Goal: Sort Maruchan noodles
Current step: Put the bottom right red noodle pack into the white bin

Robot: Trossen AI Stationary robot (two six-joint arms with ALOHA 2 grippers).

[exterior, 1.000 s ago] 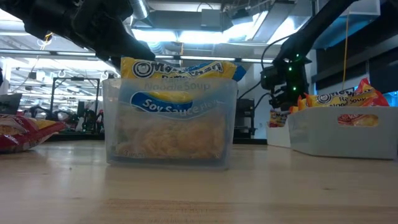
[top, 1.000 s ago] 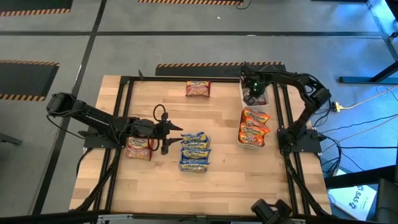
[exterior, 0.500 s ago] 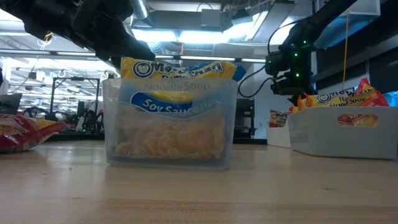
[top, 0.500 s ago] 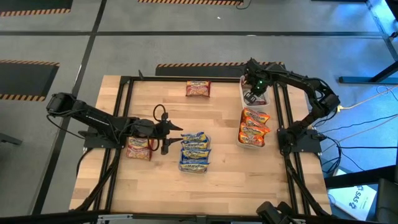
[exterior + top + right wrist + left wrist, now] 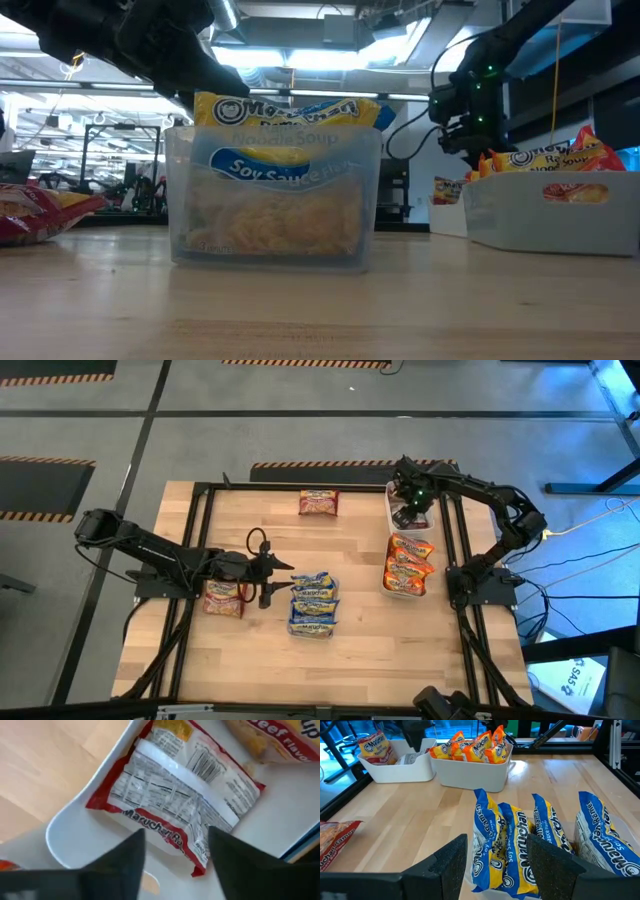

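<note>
Red packet, label partly hidden, perhaps

Blue packets upright in clear bin, orange packets in white bin, red packet label-down

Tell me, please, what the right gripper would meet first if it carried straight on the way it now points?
Most likely the dark red Maruchan packet lying label-down in the white bin; the right gripper points straight at it with open jaws, though the gap is hard to judge.
</note>
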